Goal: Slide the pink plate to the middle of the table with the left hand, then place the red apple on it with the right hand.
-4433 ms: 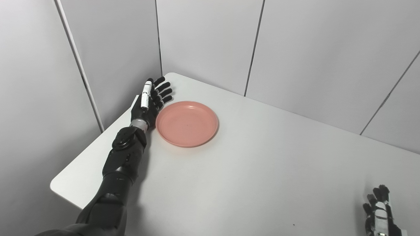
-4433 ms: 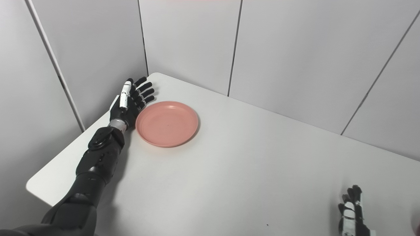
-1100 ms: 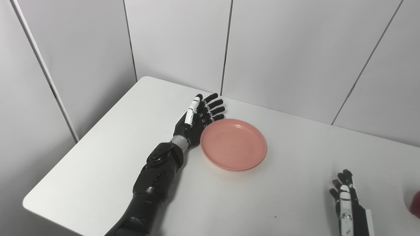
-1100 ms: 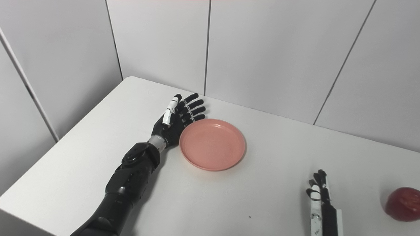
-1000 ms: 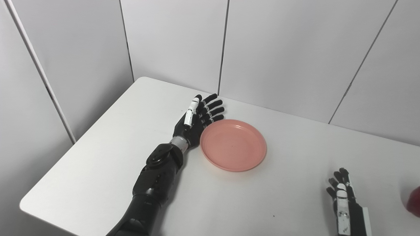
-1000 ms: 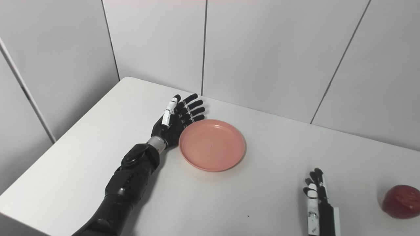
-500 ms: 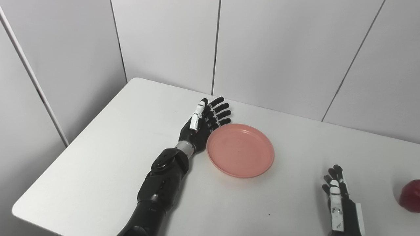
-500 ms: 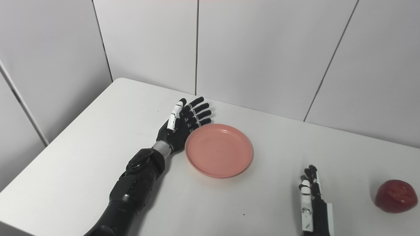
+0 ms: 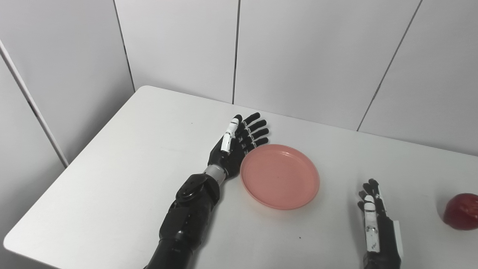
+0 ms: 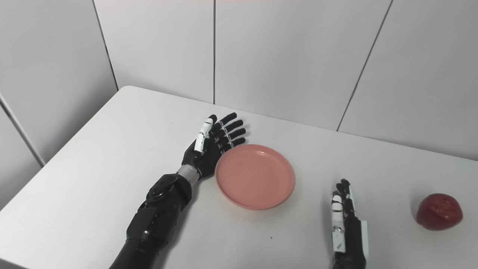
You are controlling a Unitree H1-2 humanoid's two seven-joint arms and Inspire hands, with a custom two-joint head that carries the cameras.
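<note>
The pink plate (image 9: 280, 176) lies flat on the white table (image 9: 130, 157), near its middle and toward the back. My left hand (image 9: 239, 144) stands on edge against the plate's left rim, fingers straight and apart, holding nothing. The red apple (image 10: 439, 211) sits on the table at the far right. Between plate and apple, near the front edge, my right hand (image 10: 345, 220) rests open with its fingers pointing away from me. It touches neither of them.
Grey wall panels (image 9: 298, 56) close the table's far side and left side. The table's left corner and front-left edge (image 9: 22, 231) are in view. Bare tabletop stretches left of my left arm.
My left hand has pushed the plate rightward, from the table's back-left corner to near its middle. The camera has swung right, bringing the apple and more of my right hand into view.
</note>
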